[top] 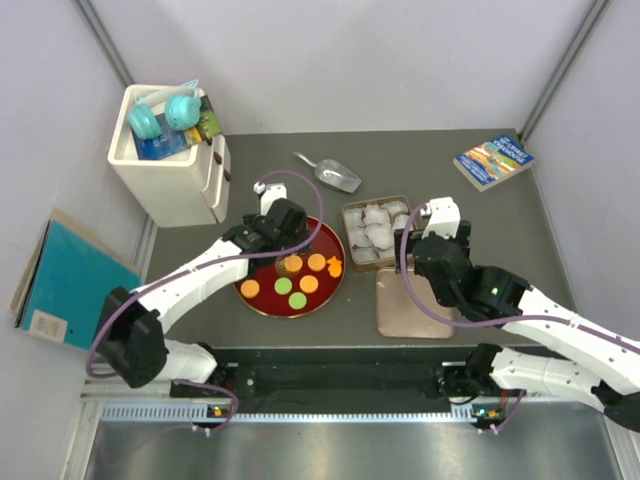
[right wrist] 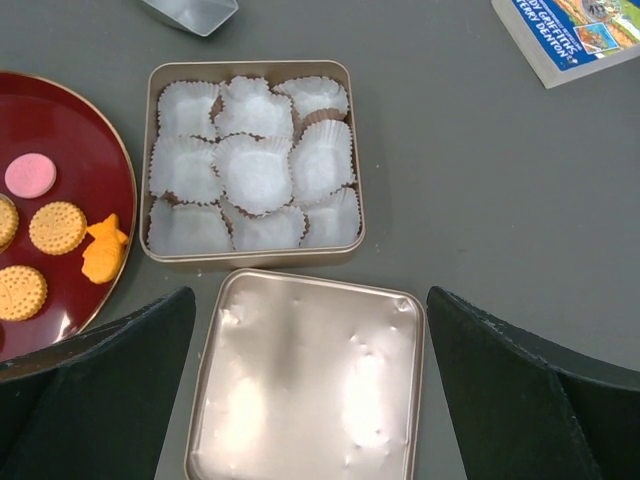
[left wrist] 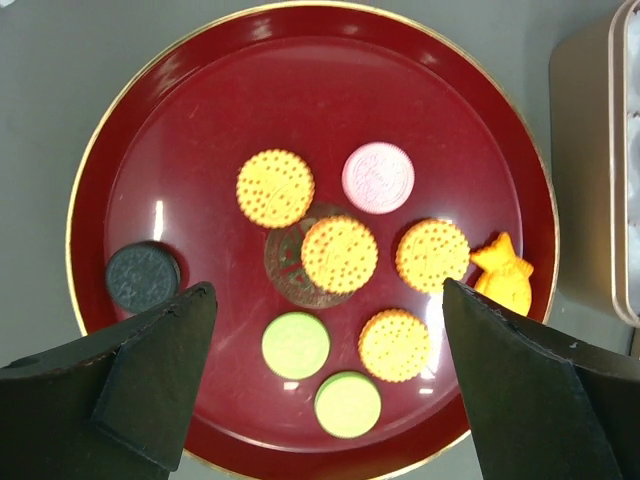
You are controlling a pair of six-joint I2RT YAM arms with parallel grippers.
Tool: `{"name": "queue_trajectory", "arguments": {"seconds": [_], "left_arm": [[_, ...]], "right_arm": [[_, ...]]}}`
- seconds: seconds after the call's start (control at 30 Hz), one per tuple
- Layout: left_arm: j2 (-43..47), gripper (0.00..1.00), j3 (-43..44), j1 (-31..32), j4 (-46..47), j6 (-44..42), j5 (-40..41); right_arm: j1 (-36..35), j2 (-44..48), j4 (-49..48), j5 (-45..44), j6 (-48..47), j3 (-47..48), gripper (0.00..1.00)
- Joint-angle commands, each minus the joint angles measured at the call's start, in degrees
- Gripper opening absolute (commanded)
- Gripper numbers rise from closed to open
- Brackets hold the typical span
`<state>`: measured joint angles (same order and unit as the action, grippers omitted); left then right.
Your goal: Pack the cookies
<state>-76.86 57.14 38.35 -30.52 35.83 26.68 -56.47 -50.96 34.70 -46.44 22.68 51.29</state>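
While the left gripper (left wrist: pixel 327 290) hangs wide open and empty, the cookies (left wrist: pixel 340 253) lie on the red plate (left wrist: pixel 200 120) beneath it.

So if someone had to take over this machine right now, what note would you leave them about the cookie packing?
The left pincer is open and empty, hovering over the red plate.
The right pincer is open and empty, above the tin and its lid.
The cookies in view all lie on the red plate: mostly orange, two green, one pink.
The tin is open, its paper cups empty; the lid lies on the table beside it.
Done: nothing packed yet.
Left: move each cookie into a cup, then probably close the tin.
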Motion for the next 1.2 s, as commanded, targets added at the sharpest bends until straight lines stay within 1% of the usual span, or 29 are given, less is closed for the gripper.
{"name": "queue_trajectory", "arguments": {"seconds": [0.0,0.13,0.17,0.2,0.23,0.27,0.33,0.37,0.4,0.5,0.53,0.57,0.63,0.67,0.73,0.77,0.87,1.03,1.07,1.17], "left_arm": [[-3.12,0.99,5.95,-0.38,-0.16,-0.50,0.66],[-8.03,0.99,13.15,-2.31,3.45,-2.43,-0.13],[-11.61,0.99,17.95,-3.10,3.54,-2.44,-0.48],[-13.82,0.99,20.79,-5.02,3.37,-2.44,-1.01],[-16.11,0.99,23.60,-6.17,2.93,-1.39,-1.80],[-20.83,0.98,29.37,-8.44,2.84,-0.60,-3.98],[-25.68,0.97,34.67,-10.83,2.40,2.99,-5.84],[-30.41,0.96,39.05,-12.93,2.75,4.23,-6.80],[-32.80,0.95,41.01,-13.90,3.18,5.55,-8.99],[-42.03,0.93,47.96,-17.25,6.43,10.91,-11.20],[-44.14,0.93,49.36,-18.04,9.31,13.19,-13.21],[-48.17,0.92,51.29,-19.44,10.82,14.60,-14.53],[-51.45,0.91,51.93,-20.59,15.56,18.46,-18.56],[-54.07,0.91,51.41,-21.64,21.76,19.35,-19.90],[-57.33,0.90,51.22,-22.17,26.81,20.67,-22.79],[-58.22,0.90,51.49,-22.52,31.79,20.77,-23.42],[-60.86,0.90,52.45,-22.70,37.70,21.03,-25.09],[-64.81,0.90,54.38,-22.88,42.65,23.57,-26.41],[-65.52,0.90,55.00,-22.88,42.74,24.10,-28.24],[-69.12,0.86,58.86,-22.79,41.95,25.33,-30.10]], "right_arm": [[-0.40,1.04,-0.42,0.38,0.88,-0.13,0.99],[-0.40,0.86,-0.68,1.08,1.23,-0.22,0.99],[-0.40,0.86,-0.68,1.00,1.40,-0.14,0.99],[-0.40,0.69,-0.68,1.00,1.32,-0.13,0.99],[-0.31,0.69,-0.77,1.00,1.32,-0.13,0.99],[-0.40,0.60,-0.77,1.00,1.23,-0.13,0.99],[-0.40,0.51,-0.86,0.47,1.14,0.13,0.99],[-0.40,0.51,-1.03,0.47,0.97,0.13,0.99],[-0.31,0.51,-1.12,0.29,1.14,0.30,0.99],[-0.40,0.60,-2.00,0.03,1.14,0.57,0.99],[-0.31,0.86,-2.35,0.03,1.14,0.66,0.99],[-0.40,1.04,-2.44,0.12,1.14,0.83,0.99],[-0.31,1.47,-2.79,0.29,1.14,1.27,0.99],[-0.22,1.56,-2.53,0.29,1.05,1.53,0.99],[-0.22,2.35,-2.53,0.12,0.79,2.06,0.99],[-0.22,2.62,-2.44,0.12,0.79,2.24,0.99],[-0.22,3.93,-2.70,-0.41,0.35,1.89,0.99],[-0.13,4.20,-5.08,-1.11,-1.05,-0.04,0.99],[-0.13,4.03,-5.08,-1.20,-1.06,-0.13,0.99],[-0.22,3.24,-5.17,-1.20,-0.79,-1.01,0.99]]}}
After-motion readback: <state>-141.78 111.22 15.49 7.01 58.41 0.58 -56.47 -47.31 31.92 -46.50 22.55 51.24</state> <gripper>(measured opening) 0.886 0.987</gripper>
